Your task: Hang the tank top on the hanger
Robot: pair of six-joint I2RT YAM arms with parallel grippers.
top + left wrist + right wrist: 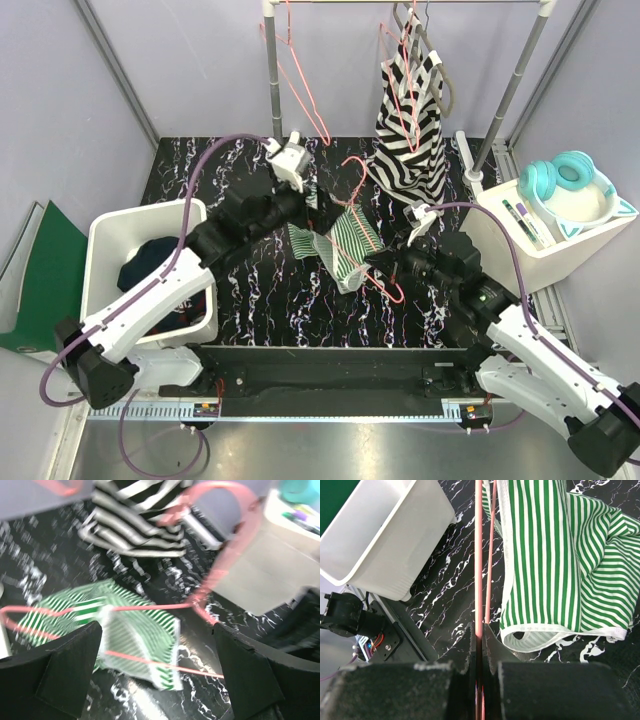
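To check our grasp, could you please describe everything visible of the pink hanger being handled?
The hanger is thin salmon-pink wire, triangular, with a curved hook at its far end. It is tilted above the table, its wire pinched in the shut right gripper. The green-striped tank top hangs against its wires, seemingly partly threaded on.

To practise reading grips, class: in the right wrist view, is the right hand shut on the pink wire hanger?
Yes, the right hand has its fingers closed tight on the pink wire hanger.
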